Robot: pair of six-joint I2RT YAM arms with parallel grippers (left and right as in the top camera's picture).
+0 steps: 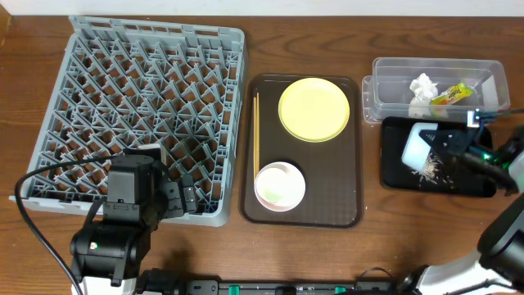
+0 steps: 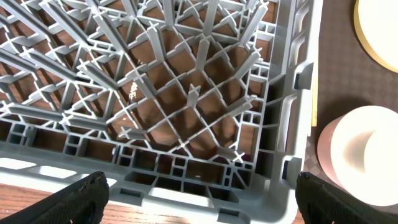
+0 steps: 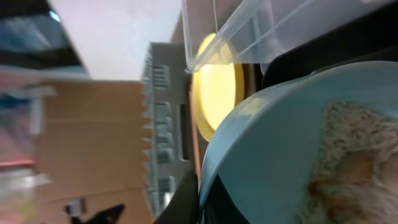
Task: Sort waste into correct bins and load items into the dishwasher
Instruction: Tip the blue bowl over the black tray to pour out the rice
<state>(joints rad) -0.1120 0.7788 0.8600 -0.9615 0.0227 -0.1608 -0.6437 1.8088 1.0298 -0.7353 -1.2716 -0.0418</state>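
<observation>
Dish rack [image 1: 147, 115] fills the bench left of the brown serving tray [image 1: 327, 192], and the left tool [image 2: 199, 186] hangs over the rack's corner nearest that tray, jaws wide apart and empty. Right of the brown tray, over the black tray [image 1: 393, 168], the right tool [image 1: 446, 141] is clamped on the rim of the light blue bowl [image 1: 419, 146], tipped on edge above scattered rice crumbs [image 1: 430, 170]. The bowl looks light, rigid and smooth, so probably slippery in a rim pinch; a deep bite across its wall should hold best.
</observation>
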